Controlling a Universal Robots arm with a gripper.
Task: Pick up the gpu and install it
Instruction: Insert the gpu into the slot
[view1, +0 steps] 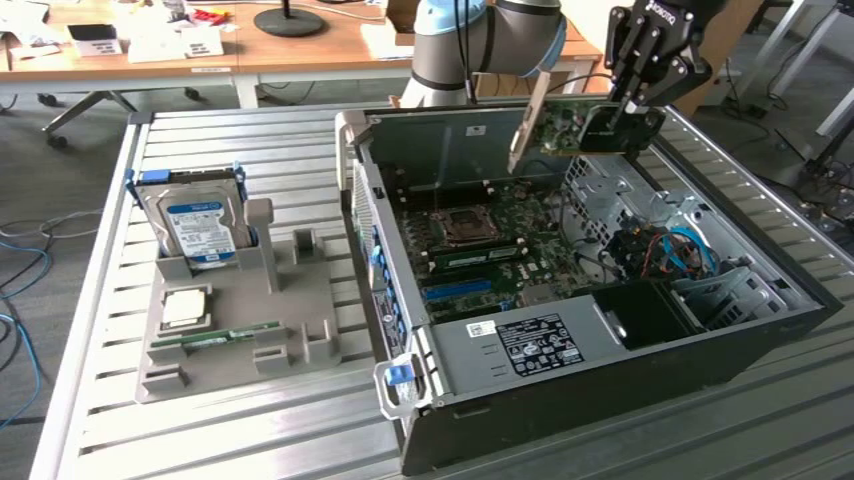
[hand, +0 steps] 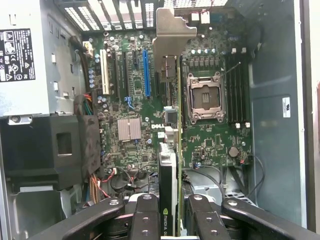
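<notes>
jaws: clamped on the gpu (view1: 561, 125) | arm: wrist angled down, poised above the open computer case (view1: 627, 410)

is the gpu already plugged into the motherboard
No, the gpu hangs in the end effector above the open computer case, clear of the motherboard.

The gpu (view1: 563, 128) hangs clear above the open case (view1: 601, 400); cables (view1: 674, 250) crowd motherboard (view1: 501, 225).

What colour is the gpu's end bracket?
Silver-grey; the gpu's end bracket shows best in the wrist view.
</notes>
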